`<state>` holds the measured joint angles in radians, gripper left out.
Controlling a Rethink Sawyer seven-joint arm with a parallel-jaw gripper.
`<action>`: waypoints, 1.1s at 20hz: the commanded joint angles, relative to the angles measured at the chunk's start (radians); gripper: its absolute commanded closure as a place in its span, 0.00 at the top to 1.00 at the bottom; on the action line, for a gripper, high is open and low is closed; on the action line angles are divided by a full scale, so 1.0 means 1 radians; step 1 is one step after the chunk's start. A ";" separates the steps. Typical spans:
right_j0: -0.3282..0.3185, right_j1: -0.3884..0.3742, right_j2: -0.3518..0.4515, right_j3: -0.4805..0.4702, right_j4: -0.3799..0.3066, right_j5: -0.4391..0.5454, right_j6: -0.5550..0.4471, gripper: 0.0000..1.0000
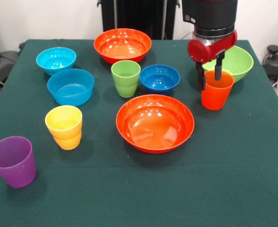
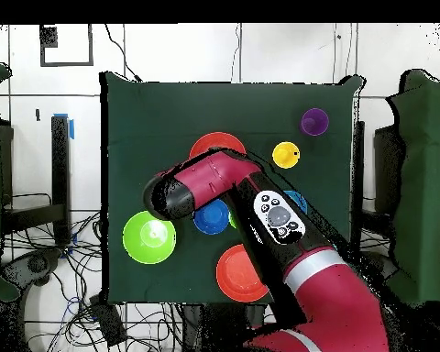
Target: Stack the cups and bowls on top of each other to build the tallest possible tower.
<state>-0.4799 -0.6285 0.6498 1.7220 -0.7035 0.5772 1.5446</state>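
no writing can be read. the red arm (image 1: 210, 28) comes straight down near the green bowl (image 1: 233, 61) — its gripper (image 1: 210, 75) straddles the rim of the upright orange cup (image 1: 217, 90), one finger (image 1: 219, 66) inside, one outside, on the green cloth (image 1: 224, 179).

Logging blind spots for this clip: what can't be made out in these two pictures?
- Overhead view: the arm covers the orange cup, the green cup and one light blue bowl.
- Overhead view: the gripper is hidden under the arm's own wrist.
- Front view: the top edge cuts off the arm above the wrist.
- Front view: the gripper straddles the orange cup's rim; actual grip unclear.
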 commanded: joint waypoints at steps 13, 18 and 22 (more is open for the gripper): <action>0.045 0.093 0.011 0.019 -0.108 0.121 -0.234 1.00; 0.052 0.101 0.006 0.016 -0.115 0.107 -0.224 1.00; 0.054 0.109 0.000 0.001 -0.120 0.104 -0.226 1.00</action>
<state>-0.4510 -0.5878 0.6495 1.7263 -0.7228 0.5770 1.5446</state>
